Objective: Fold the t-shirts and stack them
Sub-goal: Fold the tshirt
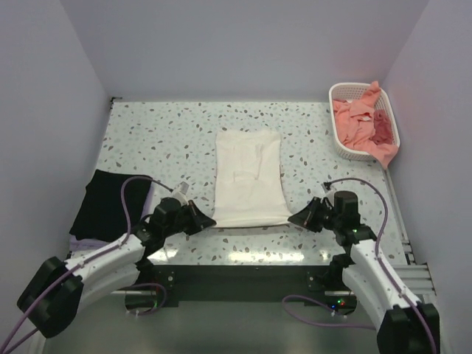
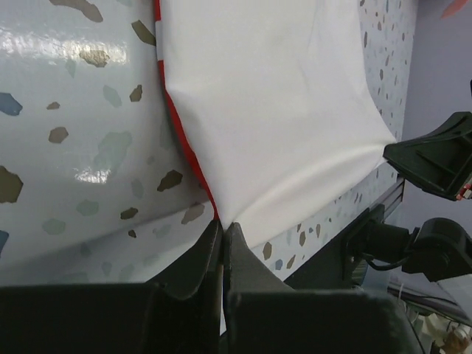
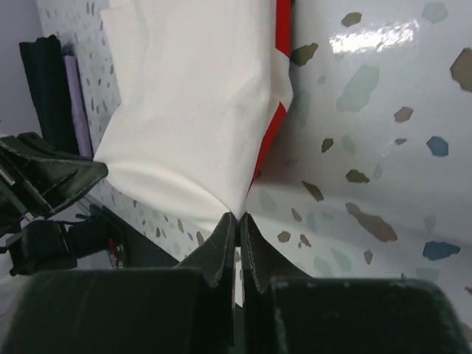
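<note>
The cream-white t-shirt (image 1: pixel 249 177) lies folded into a long strip in the middle of the table, red print showing at its edges (image 2: pixel 186 140) (image 3: pixel 271 133). My left gripper (image 1: pixel 205 220) is shut on its near left corner (image 2: pixel 223 221). My right gripper (image 1: pixel 295 219) is shut on its near right corner (image 3: pixel 239 214). The near hem is stretched taut between them. A black t-shirt (image 1: pixel 110 203) lies folded at the left, on a pale lavender one (image 1: pixel 87 242). Salmon-pink t-shirts (image 1: pixel 361 122) lie crumpled in the basket.
A white lattice basket (image 1: pixel 341 144) stands at the far right corner. The table's near edge (image 1: pixel 243 258) runs just in front of both grippers. Purple cables loop over both arms.
</note>
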You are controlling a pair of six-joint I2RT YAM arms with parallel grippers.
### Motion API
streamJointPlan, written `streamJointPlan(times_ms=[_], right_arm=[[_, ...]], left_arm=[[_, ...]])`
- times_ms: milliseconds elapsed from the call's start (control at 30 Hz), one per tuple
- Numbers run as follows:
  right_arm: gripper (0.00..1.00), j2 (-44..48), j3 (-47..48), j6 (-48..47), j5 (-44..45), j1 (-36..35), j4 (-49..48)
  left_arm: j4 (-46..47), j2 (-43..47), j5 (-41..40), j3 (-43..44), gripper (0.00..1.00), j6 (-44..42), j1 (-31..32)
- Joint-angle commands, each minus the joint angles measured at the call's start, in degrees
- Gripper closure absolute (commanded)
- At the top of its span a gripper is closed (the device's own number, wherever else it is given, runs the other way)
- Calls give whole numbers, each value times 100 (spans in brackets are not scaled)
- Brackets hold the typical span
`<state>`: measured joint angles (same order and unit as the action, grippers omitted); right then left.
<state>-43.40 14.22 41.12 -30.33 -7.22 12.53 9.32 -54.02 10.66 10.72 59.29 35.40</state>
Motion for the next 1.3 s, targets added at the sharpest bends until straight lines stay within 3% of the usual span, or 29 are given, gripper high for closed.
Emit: streamJointPlan(times_ms=[0,167,333,600,800,1000,1267], right_arm=[[100,1232,-77,-78,106,54,1328],[100,2238,264,-69,106,54,2418],[100,1959,757,-235,298,54,2412],[100,510,1803,-228,818,63,1631],[100,-913,2488,-122,958,63,804],[100,-2373,3376,-8,923,72,101],[100,-4648,5274,-61,897,116,-32]], left_arm=[[-1175,786,-678,-158,100,250,213],[-1889,1692,-889,79,100,321,371],[-2268,1641,-1213,753,100,119,380],[-2004,200,-1005,2187,100,-400,258],[-1689,-1090,-275,3162,100,-743,-586],[-1425,-2146,77,3980,100,-857,-1008],[-1100,-3939,560,5545,100,-717,-1562]])
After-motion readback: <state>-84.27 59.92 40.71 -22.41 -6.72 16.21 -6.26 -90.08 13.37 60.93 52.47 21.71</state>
